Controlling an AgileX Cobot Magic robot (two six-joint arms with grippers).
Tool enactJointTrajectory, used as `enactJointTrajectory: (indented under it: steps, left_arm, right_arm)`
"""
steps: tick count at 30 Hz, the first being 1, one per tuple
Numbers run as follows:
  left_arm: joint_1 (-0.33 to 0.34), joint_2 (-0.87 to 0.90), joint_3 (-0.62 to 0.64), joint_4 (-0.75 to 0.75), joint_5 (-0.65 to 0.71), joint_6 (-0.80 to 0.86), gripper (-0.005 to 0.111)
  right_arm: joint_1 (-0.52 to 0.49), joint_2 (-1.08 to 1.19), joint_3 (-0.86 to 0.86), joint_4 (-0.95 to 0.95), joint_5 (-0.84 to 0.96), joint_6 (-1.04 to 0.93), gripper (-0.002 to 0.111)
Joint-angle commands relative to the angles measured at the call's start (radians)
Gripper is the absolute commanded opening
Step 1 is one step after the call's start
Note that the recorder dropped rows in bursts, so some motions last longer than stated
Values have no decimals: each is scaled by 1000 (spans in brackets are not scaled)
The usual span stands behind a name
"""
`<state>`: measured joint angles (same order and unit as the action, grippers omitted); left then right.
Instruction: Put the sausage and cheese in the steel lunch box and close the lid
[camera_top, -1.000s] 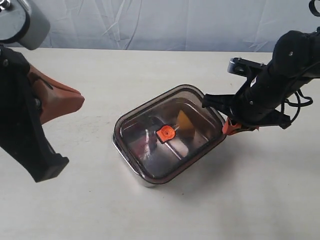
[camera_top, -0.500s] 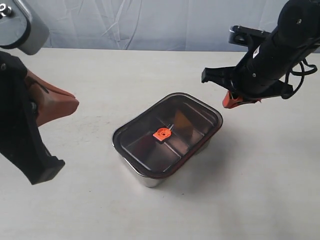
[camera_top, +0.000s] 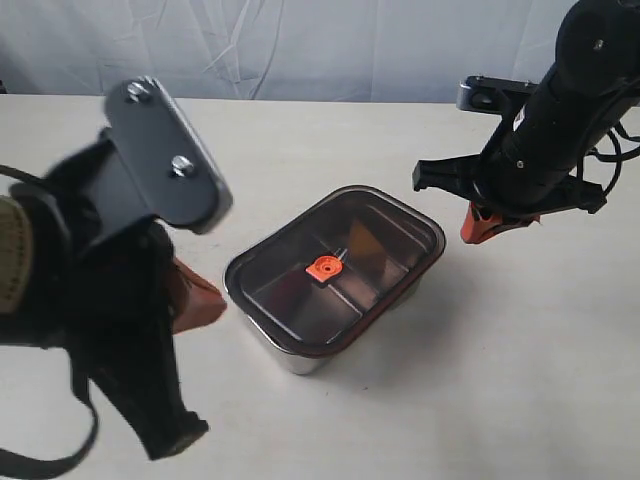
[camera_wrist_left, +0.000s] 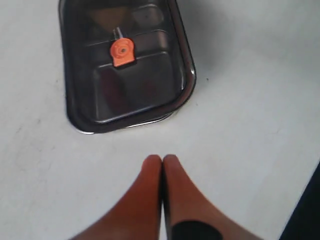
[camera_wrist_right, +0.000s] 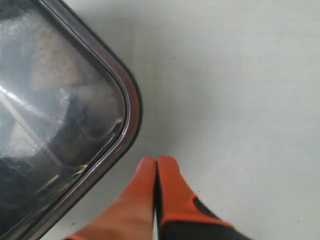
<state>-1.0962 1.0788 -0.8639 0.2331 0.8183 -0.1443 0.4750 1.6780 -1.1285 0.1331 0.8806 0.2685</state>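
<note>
The steel lunch box (camera_top: 292, 357) stands mid-table with the dark tinted lid (camera_top: 380, 215) lying flat on it, orange valve (camera_top: 326, 267) at its centre. Through the lid the cheese (camera_top: 362, 241) shows as a dim yellow-orange shape and the sausage (camera_top: 283, 287) as a faint reddish blur. My left gripper (camera_top: 212, 303) is shut and empty just left of the box; in the left wrist view its fingertips (camera_wrist_left: 153, 162) hover short of the box (camera_wrist_left: 186, 95). My right gripper (camera_top: 478, 232) is shut and empty, raised to the right of the box's far corner (camera_wrist_right: 127, 107).
The pale tabletop (camera_top: 480, 380) stretches on all sides of the box. A white cloth backdrop (camera_top: 330, 45) hangs behind the table's far edge. My left arm (camera_top: 110, 300) fills the lower left of the exterior view.
The lid settled flat on the box as my right gripper drew up and away to the right. My left arm swung in from the left edge toward the box.
</note>
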Motion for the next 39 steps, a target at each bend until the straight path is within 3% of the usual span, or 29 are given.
enactJointTrajectory:
  steps: [1, 3, 6, 8, 9, 10, 11, 14, 39]
  left_arm:
    - [-1, 115, 45, -23, -190, 22, 0]
    - [28, 166, 50, -21, -252, 60, 0]
    - [167, 228, 65, -86, -316, 197, 0]
    - [241, 243, 65, -325, -334, 423, 0]
    - [273, 255, 65, -565, -309, 724, 0]
    - [287, 263, 65, -707, -275, 888, 0]
    - [310, 281, 65, -952, -170, 1151, 0]
    - [322, 323, 65, -1157, -67, 1397, 0]
    - [322, 596, 7, -1238, -234, 1492, 0]
  right_arm:
    - [3, -10, -4, -8, 9, -16, -1]
    - [3, -10, -4, -8, 11, -18, -1]
    - [3, -10, -4, -8, 26, -32, -1]
    - [3, -10, -4, -19, 16, -34, -1]
    - [3, -10, -4, -31, 4, -34, -1]
    - [3, -10, -4, -36, 0, -34, -1]
    - [3, -10, -4, -49, 0, -34, -1]
    - [3, -10, -4, -59, 0, -34, -1]
    - [2, -10, -4, -153, -87, -14, -1]
